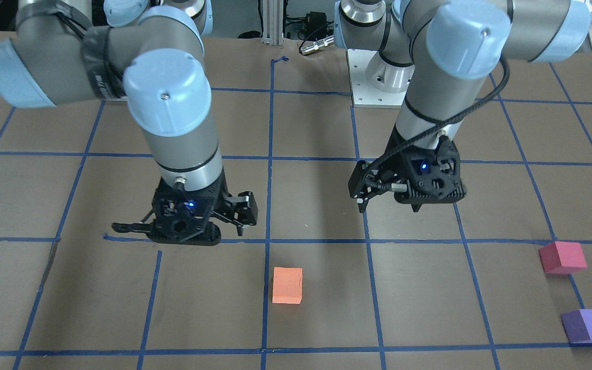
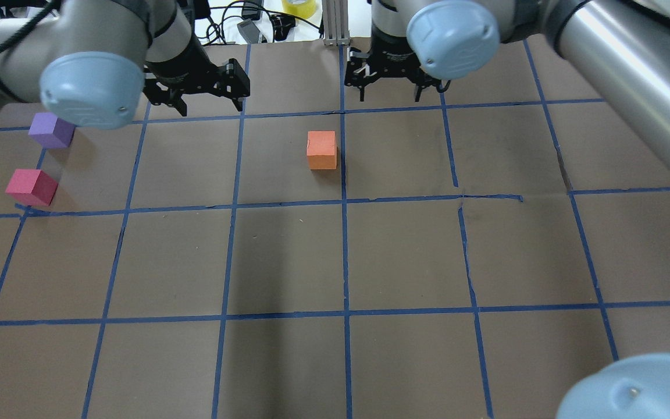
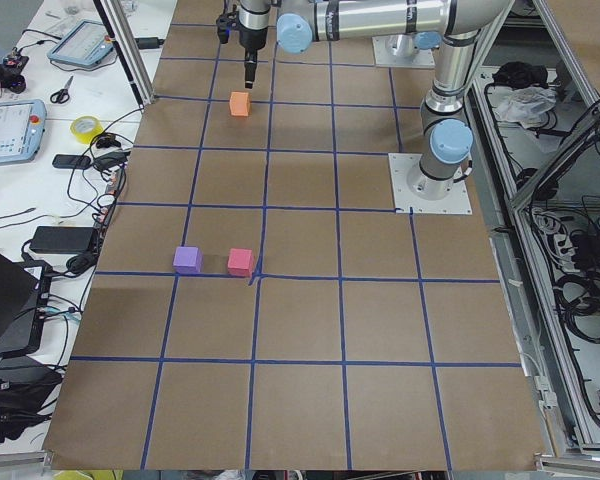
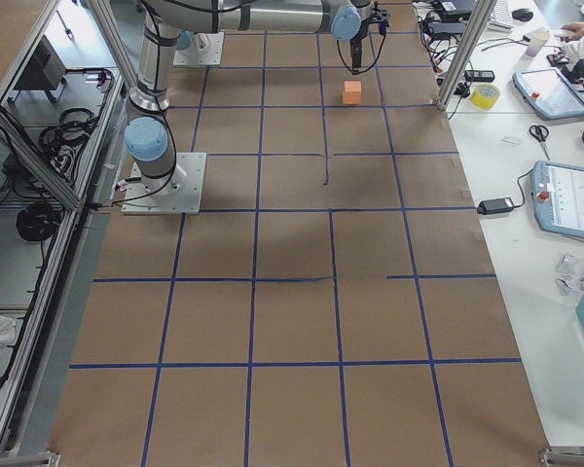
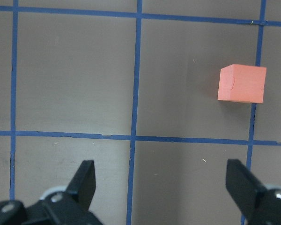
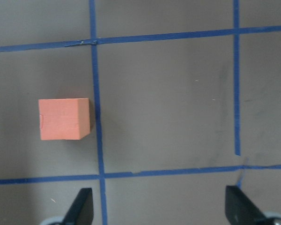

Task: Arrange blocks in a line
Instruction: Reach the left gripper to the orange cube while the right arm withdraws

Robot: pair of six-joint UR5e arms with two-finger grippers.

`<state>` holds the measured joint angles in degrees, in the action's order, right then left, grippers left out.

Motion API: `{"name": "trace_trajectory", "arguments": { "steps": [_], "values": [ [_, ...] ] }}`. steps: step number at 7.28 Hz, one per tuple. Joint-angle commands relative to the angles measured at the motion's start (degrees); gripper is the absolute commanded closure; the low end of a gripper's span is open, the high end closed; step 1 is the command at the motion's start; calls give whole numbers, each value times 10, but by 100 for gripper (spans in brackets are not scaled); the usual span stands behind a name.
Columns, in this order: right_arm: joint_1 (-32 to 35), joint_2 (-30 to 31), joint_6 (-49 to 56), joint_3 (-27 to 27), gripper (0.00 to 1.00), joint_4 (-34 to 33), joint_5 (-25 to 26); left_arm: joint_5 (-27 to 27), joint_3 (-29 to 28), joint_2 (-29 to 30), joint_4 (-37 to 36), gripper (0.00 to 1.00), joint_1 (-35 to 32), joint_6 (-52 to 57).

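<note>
The orange block (image 2: 321, 149) lies on the brown table beside a blue tape line; it also shows in the front view (image 1: 287, 285). The pinkish-red block (image 2: 31, 187) and the purple block (image 2: 51, 130) sit close together at the table's left edge, also in the front view as pinkish-red (image 1: 562, 257) and purple (image 1: 589, 325). My left gripper (image 2: 210, 107) hovers open and empty, left of the orange block (image 5: 242, 83). My right gripper (image 2: 390, 93) hovers open and empty, right of the orange block (image 6: 64, 118). Neither touches a block.
The table (image 2: 405, 256) is brown paper with a grid of blue tape lines. The arm base plate (image 1: 375, 85) stands at the robot's side. A tape roll (image 3: 85, 128), cables and tablets lie on the side bench beyond the table's edge.
</note>
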<state>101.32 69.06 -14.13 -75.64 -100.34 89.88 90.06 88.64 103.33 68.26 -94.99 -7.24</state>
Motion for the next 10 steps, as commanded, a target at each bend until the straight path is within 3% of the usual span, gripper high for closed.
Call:
{"name": "trace_trajectory", "arguments": {
  "steps": [1, 2, 4, 5, 6, 7, 9, 10],
  "values": [
    [-47, 66, 77, -38, 0, 47, 1, 2, -28, 82, -65, 0, -45, -40],
    [-47, 87, 75, -80, 0, 38, -1, 7, -43, 113, -66, 0, -53, -54],
    [-53, 107, 71, -97, 0, 34, 3, 25, -79, 167, -82, 0, -76, -61],
    [-59, 111, 72, -95, 0, 32, 24, 33, -87, 185, -85, 0, -81, -60],
    [-72, 117, 80, -96, 0, 33, 81, 32, -91, 197, -101, 0, -82, -61],
    [-74, 135, 78, -100, 0, 33, 95, 30, -91, 208, -114, 0, -86, -62],
    [-74, 152, 81, -104, 0, 48, 88, 30, -94, 225, -126, 0, -92, -65],
    [-75, 155, 105, -104, 0, 62, 22, 28, -94, 231, -127, 0, -98, -65]
  ]
}}
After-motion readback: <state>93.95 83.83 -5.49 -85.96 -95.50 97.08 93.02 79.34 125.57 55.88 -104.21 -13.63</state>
